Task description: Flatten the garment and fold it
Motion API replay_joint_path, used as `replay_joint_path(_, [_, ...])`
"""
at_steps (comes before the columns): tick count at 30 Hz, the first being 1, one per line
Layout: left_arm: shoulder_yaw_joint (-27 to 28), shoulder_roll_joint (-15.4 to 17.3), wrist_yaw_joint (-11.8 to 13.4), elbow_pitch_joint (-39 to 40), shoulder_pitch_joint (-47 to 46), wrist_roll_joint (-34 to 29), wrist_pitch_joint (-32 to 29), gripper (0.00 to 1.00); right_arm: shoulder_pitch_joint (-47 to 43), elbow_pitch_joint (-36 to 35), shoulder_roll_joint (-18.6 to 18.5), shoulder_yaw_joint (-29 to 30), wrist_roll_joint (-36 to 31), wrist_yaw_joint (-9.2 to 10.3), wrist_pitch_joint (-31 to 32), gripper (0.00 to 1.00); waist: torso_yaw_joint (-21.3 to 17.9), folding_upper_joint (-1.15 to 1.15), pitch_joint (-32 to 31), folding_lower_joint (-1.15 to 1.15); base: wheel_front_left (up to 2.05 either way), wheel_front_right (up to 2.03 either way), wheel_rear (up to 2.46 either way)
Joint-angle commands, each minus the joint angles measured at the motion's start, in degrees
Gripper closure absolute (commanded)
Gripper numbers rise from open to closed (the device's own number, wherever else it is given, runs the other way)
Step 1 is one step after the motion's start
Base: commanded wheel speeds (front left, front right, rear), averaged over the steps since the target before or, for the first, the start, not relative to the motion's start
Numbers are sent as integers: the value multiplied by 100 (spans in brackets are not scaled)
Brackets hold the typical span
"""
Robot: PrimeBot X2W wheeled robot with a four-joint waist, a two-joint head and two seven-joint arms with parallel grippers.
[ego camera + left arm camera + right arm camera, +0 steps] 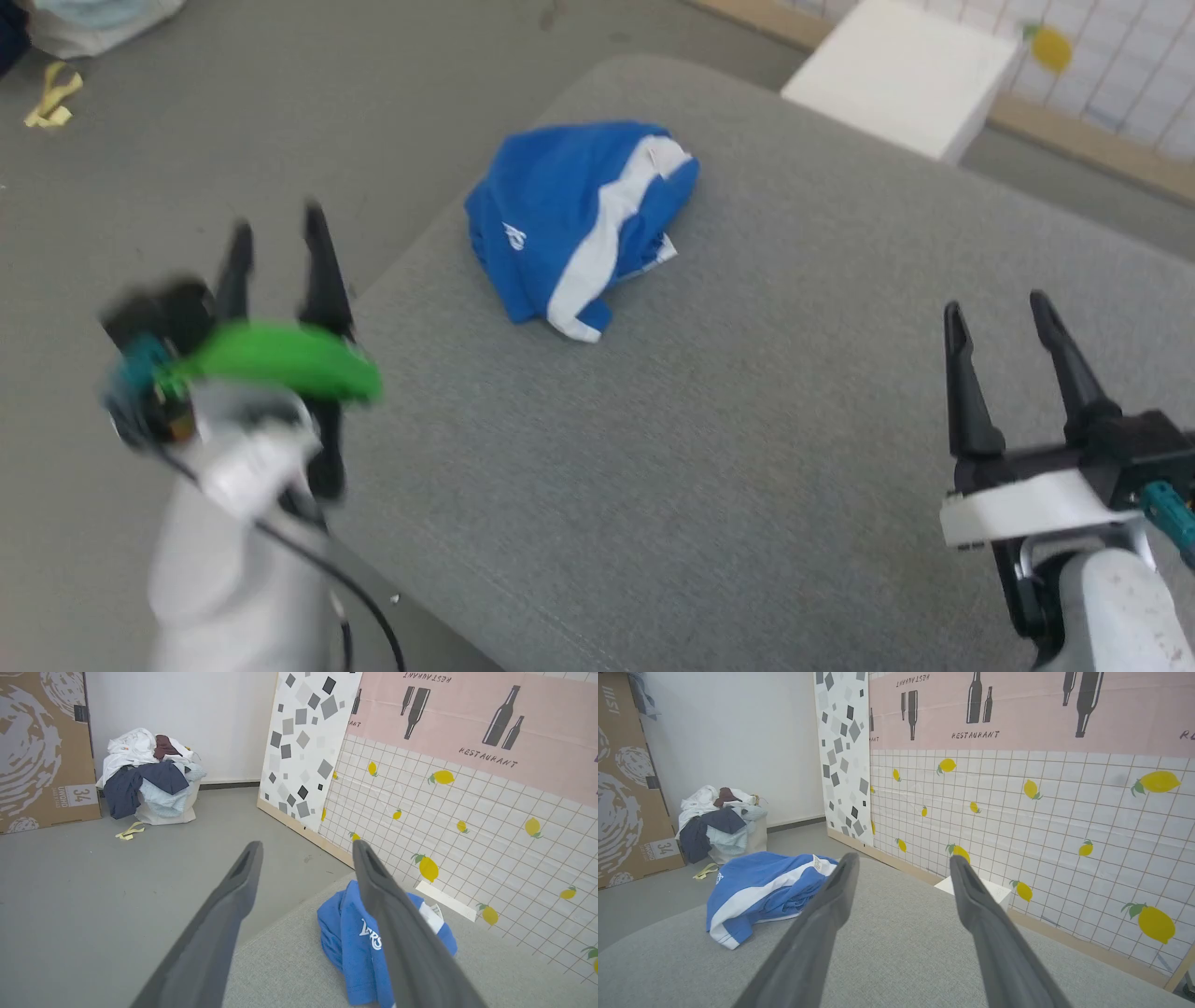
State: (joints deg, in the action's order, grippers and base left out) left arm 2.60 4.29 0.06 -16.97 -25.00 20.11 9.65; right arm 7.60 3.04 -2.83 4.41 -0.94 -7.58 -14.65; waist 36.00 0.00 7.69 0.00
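Note:
The garment [577, 224], bright blue with a white stripe and a bit of white print, lies crumpled in a heap on the grey padded table [747, 448], toward its far left part. In the left wrist view the garment [355, 947] sits partly behind one finger. The right wrist view has the garment [756, 891] to the left of the fingers. My left gripper [278, 247] hovers open near the table's left edge, short of the heap. My right gripper [999, 322] stands open at the lower right, well away from the cloth. Both are empty.
A white box [901, 75] stands on the floor beyond the table's far edge, by a lemon-patterned tiled wall panel [1041, 826]. A basket heaped with clothes [149, 779] and a cardboard sheet [42, 751] stand at the far wall. A yellow scrap [54, 98] lies on the floor.

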Motion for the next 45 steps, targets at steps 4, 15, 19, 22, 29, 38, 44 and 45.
replay_joint_path(4, [234, 392, -89, -563, -1038, 316, -635, 0, 368, -162, -5, -88, -251, 9, 54, 0, -821, 0, 1168, 0, 0, 0, 0])
replay_joint_path(15, [498, 1219, -242, -1849, -2420, 1078, -2984, 0, 869, -351, -5, -205, -429, 9, 94, 0, -1787, 0, 2130, 0, 0, 0, 0])
replay_joint_path(19, [540, 1407, -143, -2129, -2544, 1258, -3802, 0, 954, -316, -5, -222, -385, 9, 65, 0, -2033, 0, 2251, 0, 0, 0, 0])
replay_joint_path(22, [609, 1476, 4, -2298, -2529, 1429, -4416, 0, 989, -290, -5, -250, -347, 9, 39, 0, -2171, 0, 2277, 0, 0, 0, 0])
replay_joint_path(29, [546, 1636, 516, -2297, -2161, 1439, -5552, 0, 972, -238, -5, -254, -309, 9, 0, 0, -2294, 0, 2196, 0, 0, 0, 0])
replay_joint_path(38, [464, 1888, 341, -1337, -1689, 1213, -5129, 100, 884, -79, -5, -291, -182, 9, -25, 0, -2263, 0, 1835, 0, 0, 0, 0])
replay_joint_path(44, [290, 2238, 71, -912, -1921, 319, -2508, 100, 685, 66, -5, -220, -18, 9, -33, 0, -2262, 0, 1051, 0, 0, 0, 0])
replay_joint_path(45, [273, 2243, 45, -919, -2011, 252, -2192, 100, 639, 73, -5, -205, 25, 9, -33, 0, -2275, 0, 919, 0, 0, 0, 0])
